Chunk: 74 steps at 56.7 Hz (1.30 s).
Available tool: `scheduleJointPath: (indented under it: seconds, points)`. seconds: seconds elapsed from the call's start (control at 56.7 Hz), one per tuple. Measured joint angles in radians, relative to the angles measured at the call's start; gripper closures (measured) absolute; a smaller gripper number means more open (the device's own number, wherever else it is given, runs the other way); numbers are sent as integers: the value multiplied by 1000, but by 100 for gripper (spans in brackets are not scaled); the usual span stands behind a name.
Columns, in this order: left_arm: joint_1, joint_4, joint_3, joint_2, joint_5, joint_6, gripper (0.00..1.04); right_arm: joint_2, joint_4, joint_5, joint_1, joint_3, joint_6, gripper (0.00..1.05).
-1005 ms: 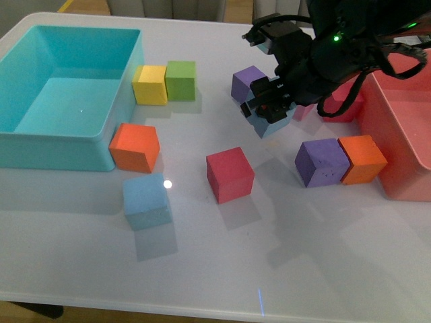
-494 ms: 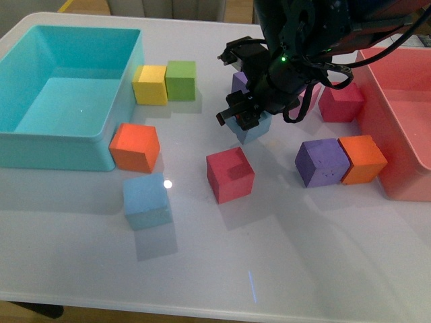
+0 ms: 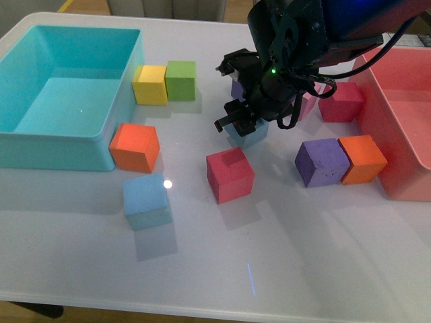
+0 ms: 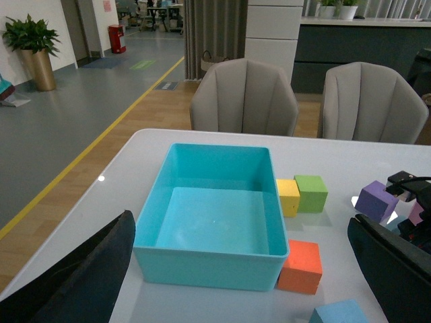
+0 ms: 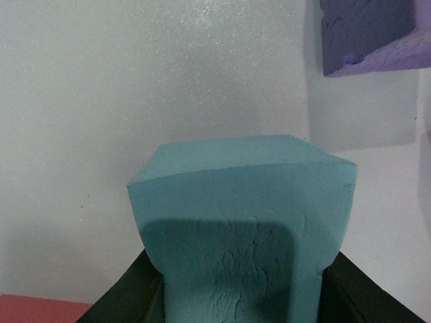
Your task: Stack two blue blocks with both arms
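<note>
**Supervisor:** Report the scene, nearest item first.

**Operator:** Step 1. Closest to me in the front view, the near blue block (image 3: 145, 200) sits free on the tabletop (image 3: 215, 269). An orange cube (image 3: 135, 147) stands just behind it, beside the turquoise bin (image 3: 40, 145). Step 2. A red cube (image 3: 230, 173) sits mid-table, well apart from that block.

**Supervisor:** And the other blue one?

**Operator:** Step 3. I read the held blue block (image 3: 248, 133) just beyond the red cube, clamped in the right gripper (image 3: 242, 124). My right wrist view confirms it: the black jaws press on both sides of the block (its foam face fills the lower middle of that picture). I cannot tell whether it clears the tabletop. A purple cube (image 3: 237, 86) lies just behind it.

**Supervisor:** Left arm?

**Operator:** Step 4. I see the left gripper (image 4: 241, 269) only in its own wrist view. Its jaws are spread wide with nothing between them. Step 5. Farther back, a yellow cube (image 3: 150, 84) and a green cube (image 3: 180, 79) stand touching each other, beside the bin's far corner.
</note>
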Motion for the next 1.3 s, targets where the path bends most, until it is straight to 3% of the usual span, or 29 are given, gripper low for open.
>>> scheduleJointPath:
  seconds: [0.405, 0.617, 0.987, 1.216, 1.252, 1.304]
  points:
    - [0, 0, 0, 0, 0, 0, 9, 3, 50, -27, -10, -32, 1, 8]
    - [0, 0, 0, 0, 0, 0, 9, -78, 153, -37, -26, -145, 1, 9]
    - [0, 0, 0, 0, 0, 0, 9, -575, 491, -43, -114, -611, -16, 9]
    - [0, 0, 0, 0, 0, 0, 9, -1019, 499, -108, -242, -991, -51, 9]
    - [0, 0, 0, 0, 0, 0, 9, -1054, 542, -77, -249, -1031, -34, 11]
    - [0, 0, 0, 0, 0, 0, 9, -1110, 793, 37, -259, -1139, 51, 21]
